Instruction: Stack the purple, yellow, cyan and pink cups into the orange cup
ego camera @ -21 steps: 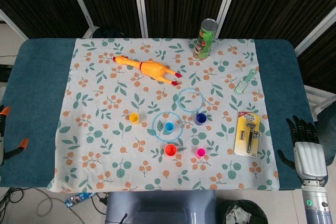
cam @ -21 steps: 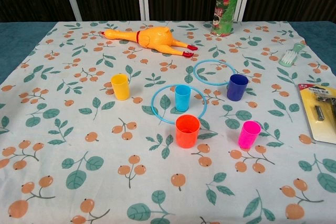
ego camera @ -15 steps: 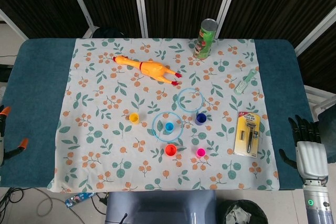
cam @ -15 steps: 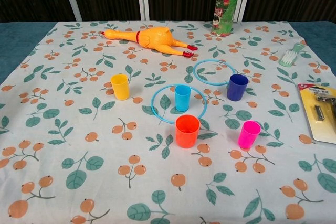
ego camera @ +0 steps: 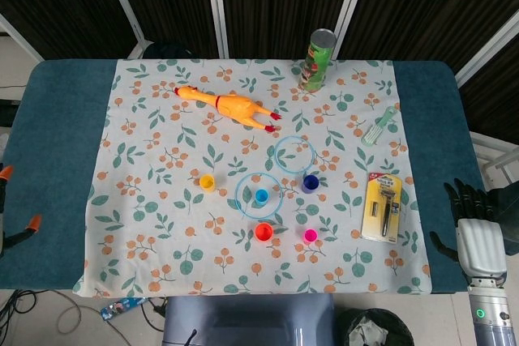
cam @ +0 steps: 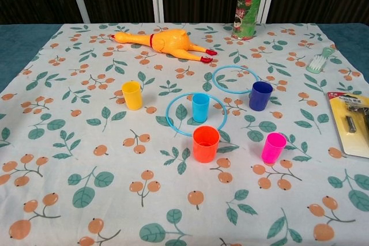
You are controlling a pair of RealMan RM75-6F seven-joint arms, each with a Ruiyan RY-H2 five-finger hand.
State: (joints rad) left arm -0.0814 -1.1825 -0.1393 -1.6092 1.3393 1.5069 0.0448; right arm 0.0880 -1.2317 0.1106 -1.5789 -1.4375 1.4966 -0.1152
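Head view: right hand (ego camera: pixel 478 237) at the worktop's (ego camera: pixel 57 119) right edge, holding nothing, fingers (ego camera: pixel 464 198) apart and pointing up-frame; left hand barely shows at the left border, fingers spread open.
Cloth (cam: pixel 75 142): leaf-printed, under everything.
Rubber chicken (cam: pixel 167 43): lying at the back.
Large ring (cam: pixel 173 124): flat around the cyan cup (cam: pixel 200 108).
Orange cup (cam: pixel 206 144): upright, just in front of the ring.
Purple cup (cam: pixel 260 95): right of cyan.
Yellow cup (cam: pixel 132 95): left, apart.
Pink cup (cam: pixel 273 147): right of orange.
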